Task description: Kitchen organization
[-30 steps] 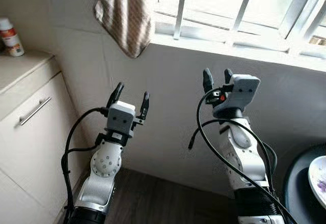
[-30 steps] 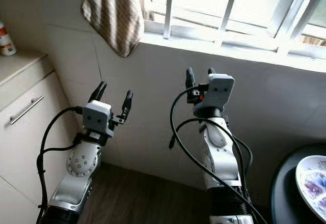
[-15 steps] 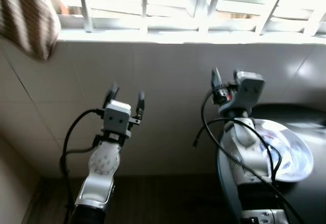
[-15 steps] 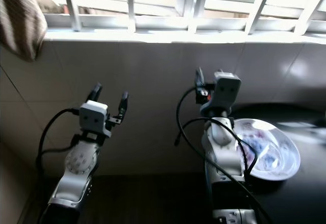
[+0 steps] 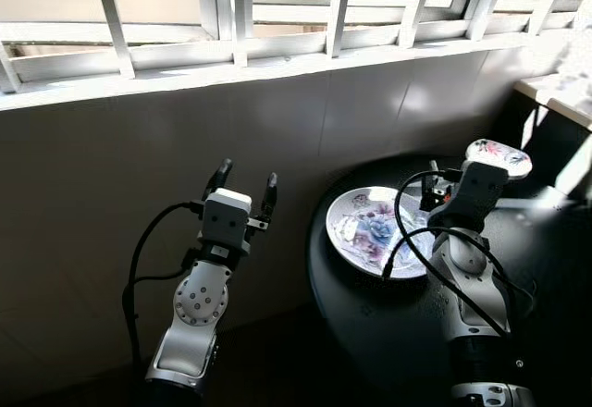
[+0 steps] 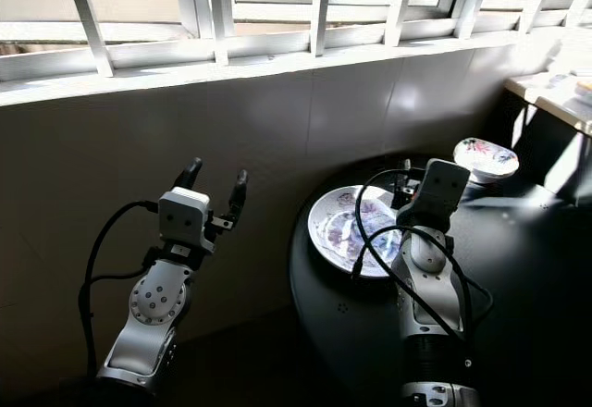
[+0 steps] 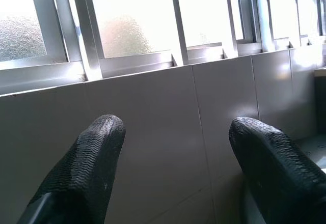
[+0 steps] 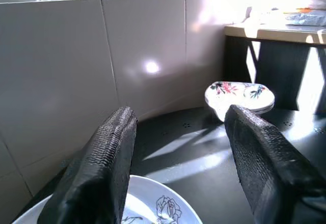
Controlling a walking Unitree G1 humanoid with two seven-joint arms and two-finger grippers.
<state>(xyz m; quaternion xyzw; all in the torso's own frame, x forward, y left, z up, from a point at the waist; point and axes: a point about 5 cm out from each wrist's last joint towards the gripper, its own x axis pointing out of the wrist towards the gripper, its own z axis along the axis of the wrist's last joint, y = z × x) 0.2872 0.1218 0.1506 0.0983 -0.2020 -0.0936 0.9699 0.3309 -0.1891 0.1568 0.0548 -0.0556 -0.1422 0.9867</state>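
A white plate with a blue floral pattern [image 5: 365, 231] lies on a round black table [image 5: 370, 333], near its left rim. A small floral bowl [image 5: 499, 155] stands further back on the same table. My right gripper [image 5: 442, 178] is raised over the plate's far edge, open and empty; in the right wrist view the bowl [image 8: 239, 94] shows between its fingers [image 8: 109, 152] and the plate [image 8: 153, 208] lies below. My left gripper [image 5: 245, 176] is held up open in front of the tiled wall, left of the table, holding nothing.
A tiled wall [image 5: 139, 148] with a barred window [image 5: 231, 9] above it runs across the back. A light counter [image 5: 564, 92] with a dark side stands at the far right, beyond the table. Dark floor [image 5: 268, 361] lies between my left arm and the table.
The view has swung to the right: the towel and cabinet have gone out of sight and the black table with plate and bowl has come in. Both grippers keep their raised, open pose.
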